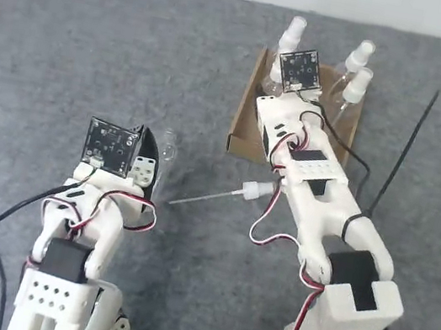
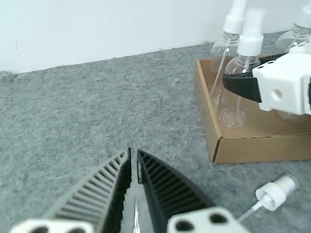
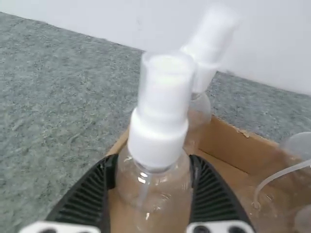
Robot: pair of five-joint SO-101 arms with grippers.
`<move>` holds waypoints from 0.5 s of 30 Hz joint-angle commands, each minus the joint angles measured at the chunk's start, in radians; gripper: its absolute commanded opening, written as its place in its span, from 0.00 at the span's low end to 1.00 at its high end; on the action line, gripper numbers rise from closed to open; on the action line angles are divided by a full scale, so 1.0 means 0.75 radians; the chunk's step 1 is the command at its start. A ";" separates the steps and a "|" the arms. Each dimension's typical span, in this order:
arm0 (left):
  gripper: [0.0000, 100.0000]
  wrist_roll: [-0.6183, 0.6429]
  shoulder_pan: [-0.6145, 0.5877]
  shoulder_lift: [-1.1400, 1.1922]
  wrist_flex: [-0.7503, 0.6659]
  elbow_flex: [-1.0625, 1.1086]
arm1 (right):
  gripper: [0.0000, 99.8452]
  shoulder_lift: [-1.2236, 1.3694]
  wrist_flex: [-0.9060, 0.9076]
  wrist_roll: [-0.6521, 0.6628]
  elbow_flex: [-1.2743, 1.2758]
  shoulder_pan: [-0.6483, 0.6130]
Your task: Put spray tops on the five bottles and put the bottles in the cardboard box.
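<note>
My right gripper (image 3: 153,170) is opening around a clear bottle (image 3: 155,189) with a white spray top, standing upright inside the cardboard box (image 1: 242,130). The left wrist view shows that bottle (image 2: 239,68) with its base down at the box floor. Three more topped bottles (image 1: 361,57) stand in the box around it. A loose spray top (image 1: 254,191) with a long dip tube lies on the felt between the arms. My left gripper (image 2: 134,154) has its jaws nearly together with nothing seen between them. A clear uncapped bottle (image 1: 168,151) sits right beside the left gripper (image 1: 148,152).
Grey felt covers the table (image 1: 71,45), with open room on the left and in the middle. A black cable (image 1: 402,154) runs past the right of the box. A white wall lies behind the table's far edge.
</note>
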 commanded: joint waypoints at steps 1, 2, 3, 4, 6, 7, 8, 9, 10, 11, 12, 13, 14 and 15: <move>0.01 0.014 0.000 0.006 -0.031 -0.015 | 0.14 -0.017 -0.032 0.012 -0.072 0.005; 0.01 0.014 0.000 0.006 -0.031 -0.015 | 0.15 -0.017 -0.032 0.012 -0.072 0.005; 0.01 0.014 0.000 0.006 -0.031 -0.015 | 0.16 -0.017 -0.032 0.012 -0.072 0.005; 0.01 0.014 0.000 0.006 -0.031 -0.015 | 0.17 -0.017 -0.032 0.012 -0.072 0.005; 0.01 0.014 0.000 0.006 -0.031 -0.015 | 0.18 -0.017 -0.030 0.014 -0.072 0.005; 0.01 0.014 0.000 0.006 -0.031 -0.013 | 0.18 -0.017 -0.030 0.014 -0.072 0.003; 0.01 0.014 0.000 0.006 -0.031 -0.013 | 0.18 -0.017 -0.030 0.014 -0.072 0.003; 0.01 0.014 0.000 0.006 -0.031 -0.013 | 0.18 -0.017 -0.030 0.014 -0.072 0.001; 0.01 0.014 0.000 0.006 -0.031 -0.013 | 0.19 -0.017 -0.030 0.014 -0.072 -0.003; 0.01 0.014 0.000 0.006 -0.031 -0.013 | 0.19 -0.017 -0.030 0.014 -0.072 -0.007; 0.01 0.014 0.000 0.006 -0.031 -0.013 | 0.20 -0.017 -0.030 0.014 -0.072 -0.009; 0.01 0.014 0.000 0.006 -0.031 -0.013 | 0.21 -0.017 -0.030 0.014 -0.072 -0.011; 0.01 0.014 0.000 0.006 -0.031 -0.013 | 0.22 -0.017 -0.026 0.014 -0.074 -0.013; 0.01 0.014 0.000 0.006 -0.031 -0.013 | 0.22 -0.019 -0.024 0.014 -0.074 -0.015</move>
